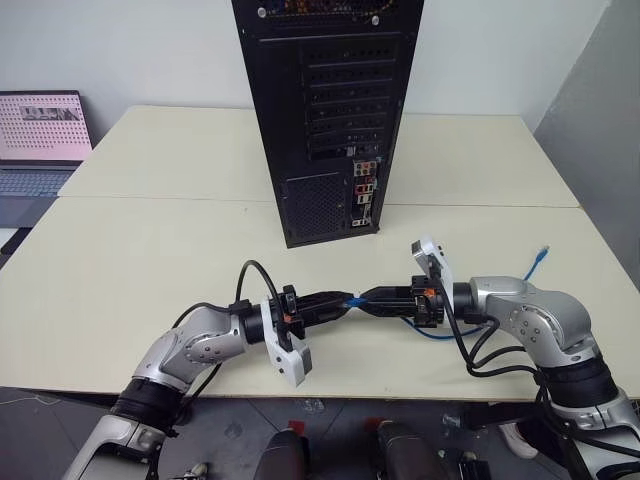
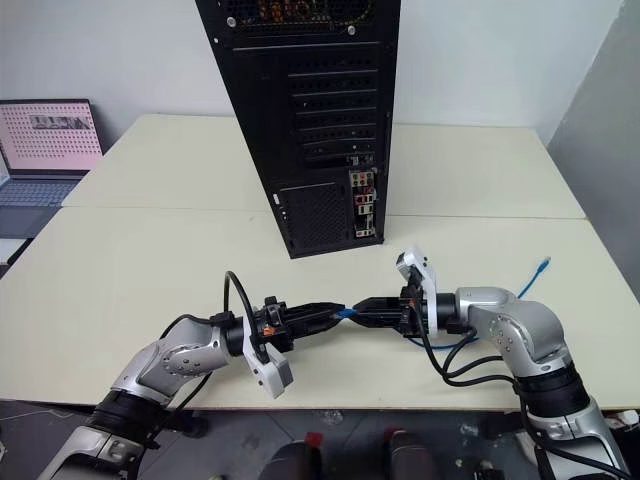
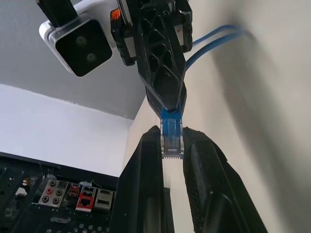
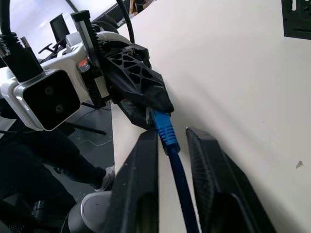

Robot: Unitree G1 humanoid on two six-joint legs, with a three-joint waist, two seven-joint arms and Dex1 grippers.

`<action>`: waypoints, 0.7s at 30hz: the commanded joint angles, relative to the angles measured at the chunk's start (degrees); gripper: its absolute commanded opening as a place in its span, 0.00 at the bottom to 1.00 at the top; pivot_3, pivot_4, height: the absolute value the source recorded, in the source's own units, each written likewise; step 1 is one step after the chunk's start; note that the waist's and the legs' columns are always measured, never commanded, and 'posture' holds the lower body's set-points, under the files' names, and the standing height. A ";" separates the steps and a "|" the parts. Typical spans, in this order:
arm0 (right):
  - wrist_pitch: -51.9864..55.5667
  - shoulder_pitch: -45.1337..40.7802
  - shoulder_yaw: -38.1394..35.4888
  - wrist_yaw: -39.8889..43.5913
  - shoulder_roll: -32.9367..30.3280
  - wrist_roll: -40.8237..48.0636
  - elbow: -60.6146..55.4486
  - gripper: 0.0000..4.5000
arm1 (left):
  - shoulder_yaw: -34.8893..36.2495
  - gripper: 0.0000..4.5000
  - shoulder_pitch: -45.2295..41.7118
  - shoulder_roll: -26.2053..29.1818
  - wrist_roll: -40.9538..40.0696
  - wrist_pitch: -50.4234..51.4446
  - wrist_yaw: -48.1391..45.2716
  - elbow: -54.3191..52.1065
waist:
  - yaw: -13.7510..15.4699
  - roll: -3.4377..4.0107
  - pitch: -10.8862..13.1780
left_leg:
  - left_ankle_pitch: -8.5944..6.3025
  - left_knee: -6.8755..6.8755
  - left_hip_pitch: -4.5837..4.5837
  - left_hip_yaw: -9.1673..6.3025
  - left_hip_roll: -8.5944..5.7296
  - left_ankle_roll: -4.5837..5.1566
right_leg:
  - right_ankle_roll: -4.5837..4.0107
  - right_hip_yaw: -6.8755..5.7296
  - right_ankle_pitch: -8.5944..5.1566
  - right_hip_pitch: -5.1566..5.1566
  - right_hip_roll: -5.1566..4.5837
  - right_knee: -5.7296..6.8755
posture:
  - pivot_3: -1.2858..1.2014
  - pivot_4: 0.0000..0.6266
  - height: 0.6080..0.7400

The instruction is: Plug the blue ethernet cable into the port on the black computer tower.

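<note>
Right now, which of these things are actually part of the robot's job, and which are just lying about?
Part of the job:
- blue ethernet cable, its plug held between both arms
- black computer tower
- port in the tower's connector strip
- left end effector
- right end effector

Lying about:
- laptop with pink screen

Even, bright, diffuse light fills the head views, and the cream table shows no glare. The black computer tower throws only a faint, soft shadow at its base. The laptop screen glows pink at the left edge. In the left wrist view the blue ethernet cable is blurred at upper right, while its plug is sharp. The right wrist view darkens toward its lower left.
</note>
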 commanded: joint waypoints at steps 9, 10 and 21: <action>1.11 -2.30 -1.65 -0.32 0.22 1.10 0.68 0.00 | -1.12 0.06 -0.02 -0.02 0.68 -0.96 1.98 -2.40 | 0.00 0.00 0.00 | 0.00 0.00 0.00 -0.01 0.00 0.00 | 0.00 -0.01 0.00 0.00 0.00 0.00 | 0.52 0.24 1.00; 1.30 -2.41 -1.71 -0.26 0.20 1.18 0.81 0.00 | -1.32 0.06 0.06 0.08 0.72 -1.14 2.00 -2.54 | 0.00 0.00 0.00 | 0.00 0.00 0.00 -0.01 0.00 0.00 | 0.00 -0.01 0.00 0.00 0.00 0.00 | 0.52 0.24 1.00; 0.45 -2.45 -3.15 -1.06 -0.71 0.94 0.48 0.00 | -3.24 0.59 3.17 1.91 -13.72 9.66 -5.28 -3.47 | -0.03 0.01 0.00 | 0.00 0.00 -0.01 -0.02 0.01 0.00 | 0.00 -0.03 0.00 0.00 -0.03 0.01 | 0.52 0.24 1.00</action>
